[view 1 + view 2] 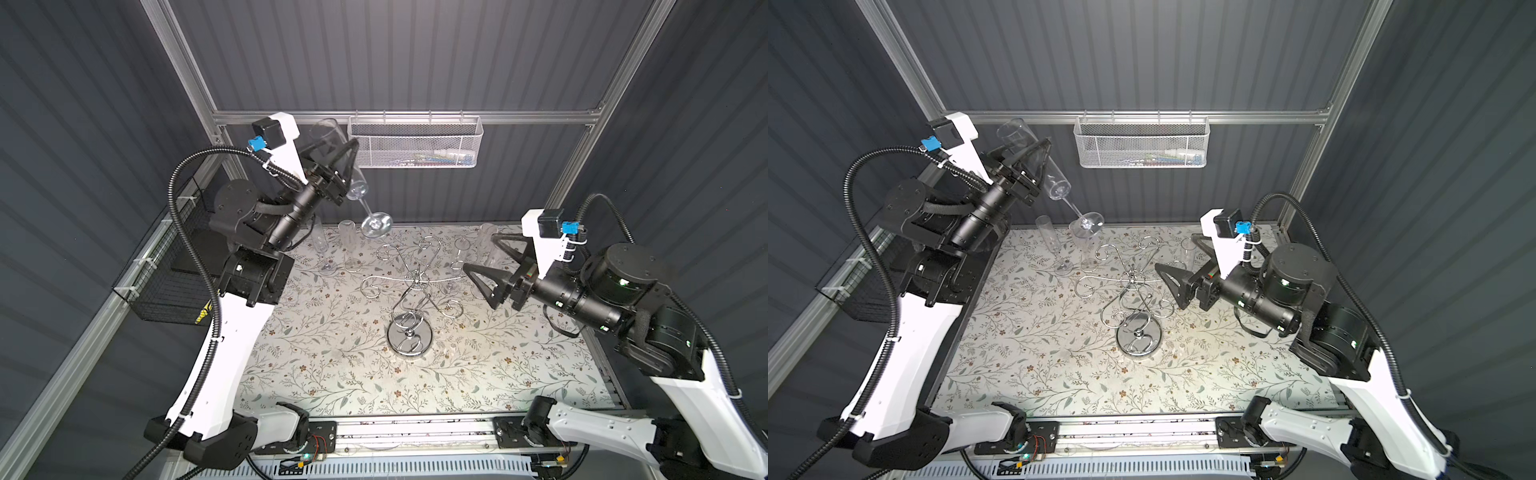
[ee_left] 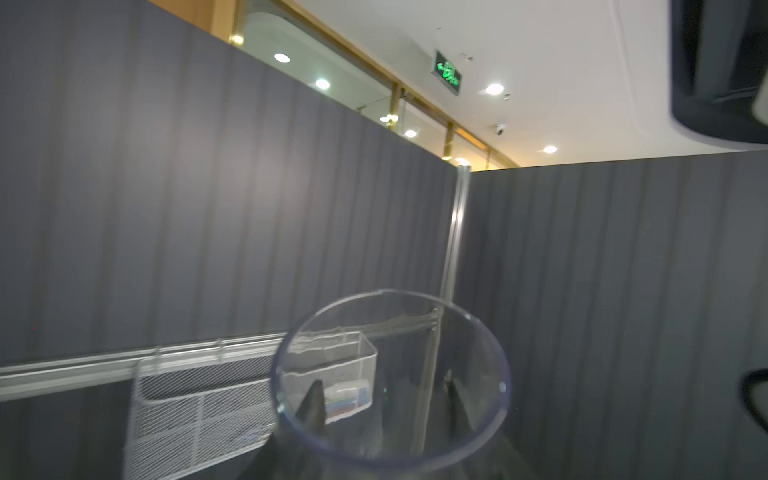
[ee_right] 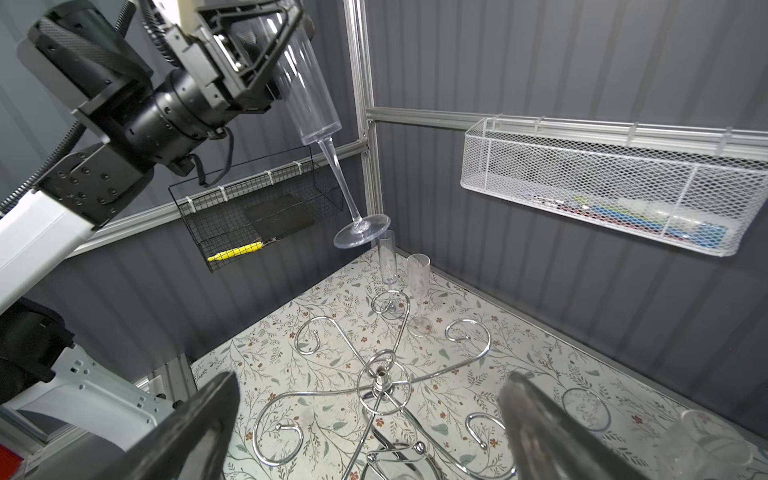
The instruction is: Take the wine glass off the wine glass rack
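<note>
- The left gripper [image 1: 338, 149] is clamped across the bowl of the clear, tall, straight-sided wine glass [image 1: 357, 187]. It holds the glass high over the far left corner of the floral-patterned table [image 1: 332, 374], clear of the rack.
- The glass's long axis is tilted, rim up toward that corner and foot down toward the centre. The foot hangs over two clear flutes [image 3: 386, 257] standing there, so setting it down probably calls for a free spot beside them.
- The shiny chrome wire wine glass rack [image 1: 417, 280] stands mid-table; no glass hangs on it.
- The right gripper [image 1: 478, 251] gapes wide and empty on the side of the rack toward the right edge.
- The white mesh basket [image 1: 415, 143] on the back rail holds small coloured items that I cannot identify.
- The black wire basket [image 3: 257, 208] holds a yellow-handled tool.
</note>
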`<state>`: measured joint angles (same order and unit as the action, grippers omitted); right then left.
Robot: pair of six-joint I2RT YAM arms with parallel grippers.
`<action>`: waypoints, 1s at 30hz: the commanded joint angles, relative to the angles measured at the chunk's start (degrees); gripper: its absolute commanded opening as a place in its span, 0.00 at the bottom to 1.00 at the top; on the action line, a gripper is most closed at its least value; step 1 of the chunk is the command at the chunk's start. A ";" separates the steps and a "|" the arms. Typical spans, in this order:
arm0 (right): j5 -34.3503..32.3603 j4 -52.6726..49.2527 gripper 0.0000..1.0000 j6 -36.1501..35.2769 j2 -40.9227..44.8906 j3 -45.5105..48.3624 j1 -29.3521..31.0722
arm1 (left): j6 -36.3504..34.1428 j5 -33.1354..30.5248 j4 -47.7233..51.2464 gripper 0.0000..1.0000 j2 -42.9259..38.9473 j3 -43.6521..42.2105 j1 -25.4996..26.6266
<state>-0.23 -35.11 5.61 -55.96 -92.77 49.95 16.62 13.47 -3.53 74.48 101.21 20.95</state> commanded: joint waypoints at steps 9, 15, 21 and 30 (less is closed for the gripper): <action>-4.41 -0.73 0.99 -1.16 4.38 2.52 0.14 | -3.89 0.96 -1.46 0.39 0.71 -7.01 -12.20; -8.05 -1.82 0.99 -3.26 6.34 3.30 0.14 | -8.93 0.32 -3.33 0.39 -2.44 -17.56 -13.48; -12.25 -1.25 0.99 -4.29 9.38 6.16 0.14 | -10.43 -0.12 -11.35 0.39 -4.63 -31.36 -13.48; -20.16 -2.15 0.99 -6.39 12.49 11.81 0.09 | -10.47 7.30 -25.32 0.43 -0.34 -43.02 -13.48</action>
<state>-16.01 -36.27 0.82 -43.90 -82.17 49.93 7.38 17.30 -19.90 73.01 60.05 7.53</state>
